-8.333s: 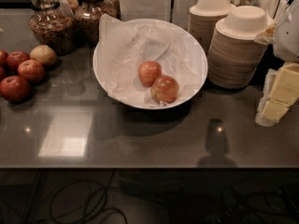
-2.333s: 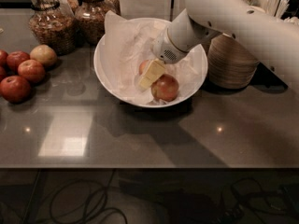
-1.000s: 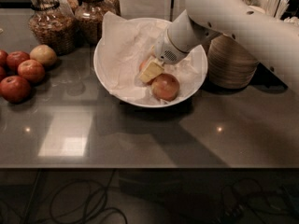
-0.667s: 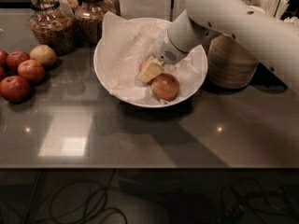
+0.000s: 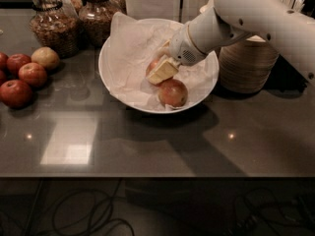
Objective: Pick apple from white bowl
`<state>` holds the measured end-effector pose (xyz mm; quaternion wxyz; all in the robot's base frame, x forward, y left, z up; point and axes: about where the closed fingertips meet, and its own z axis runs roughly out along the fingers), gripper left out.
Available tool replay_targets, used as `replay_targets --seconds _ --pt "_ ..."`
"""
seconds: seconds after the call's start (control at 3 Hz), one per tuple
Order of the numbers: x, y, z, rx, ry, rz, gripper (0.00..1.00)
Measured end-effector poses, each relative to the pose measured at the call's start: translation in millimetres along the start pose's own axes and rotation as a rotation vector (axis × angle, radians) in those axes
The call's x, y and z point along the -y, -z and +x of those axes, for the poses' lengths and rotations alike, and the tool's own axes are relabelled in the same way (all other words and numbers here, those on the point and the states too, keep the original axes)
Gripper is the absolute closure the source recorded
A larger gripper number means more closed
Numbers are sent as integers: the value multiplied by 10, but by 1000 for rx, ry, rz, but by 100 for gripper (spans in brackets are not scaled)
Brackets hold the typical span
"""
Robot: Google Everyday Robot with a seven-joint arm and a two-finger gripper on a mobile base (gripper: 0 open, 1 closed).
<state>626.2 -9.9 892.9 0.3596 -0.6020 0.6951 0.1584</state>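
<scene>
Inside the bowl [image 5: 204,90], on crumpled paper [image 5: 128,53], we see the apple [image 5: 152,66] left of centre. It is partly covered by our tool [image 5: 159,72], which reaches in from the upper right and lies against its right front side. We cannot tell whether the tool is clamped on it or only touching. A larger apple [image 5: 172,93] sits just beside, nearer the front rim. On the desk [image 5: 147,146], loose apples [image 5: 19,77] lie left, jars [image 5: 54,28] behind, stacked bowls [image 5: 248,65] right.
</scene>
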Motion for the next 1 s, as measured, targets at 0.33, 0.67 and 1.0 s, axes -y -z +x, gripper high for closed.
replay_targets --seconds 0.33,0.67,1.0 --pt "-97 358 -210 113 40 12 100" --pt "-168 762 -376 212 81 41 100" --pt "-173 796 -368 220 81 44 100"
